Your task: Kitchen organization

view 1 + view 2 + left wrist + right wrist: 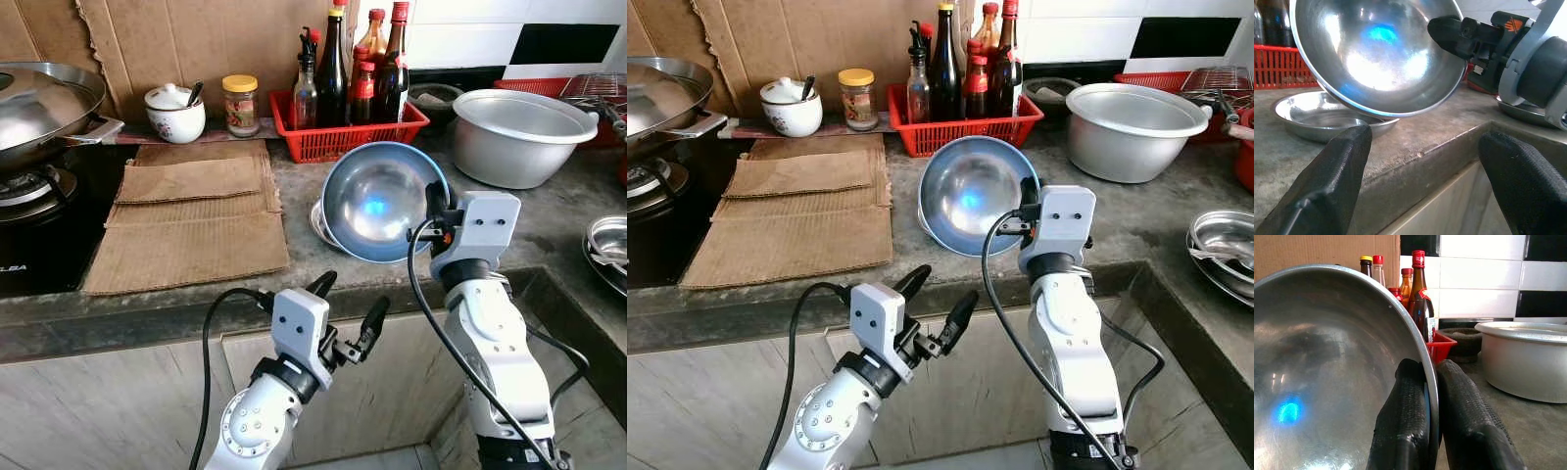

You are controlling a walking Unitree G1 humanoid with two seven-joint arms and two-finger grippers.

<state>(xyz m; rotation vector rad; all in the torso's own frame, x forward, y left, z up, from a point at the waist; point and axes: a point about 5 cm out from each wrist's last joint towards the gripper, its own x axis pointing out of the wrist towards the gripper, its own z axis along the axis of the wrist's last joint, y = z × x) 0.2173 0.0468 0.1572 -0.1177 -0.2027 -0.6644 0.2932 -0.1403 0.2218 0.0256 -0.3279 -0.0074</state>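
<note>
A shiny steel bowl [377, 201] is tilted up on its edge over the counter, its hollow facing me. My right gripper [435, 200] is shut on the bowl's right rim, one finger inside and one outside, as the right wrist view shows at the rim [1427, 372]. Under the bowl lies a shallow steel plate [1312, 115] on the counter. My left gripper [350, 305] stands open in front of the counter's edge, below and left of the bowl, with nothing between its fingers [1332, 171].
A red basket of bottles [348, 127] stands behind the bowl. A large aluminium pot [519, 132] sits at the right, steel dishes [607, 250] at the far right. Cardboard sheets [191, 215] cover the counter's left, by a wok [44, 103], a white sugar pot [174, 113] and a jar [240, 103].
</note>
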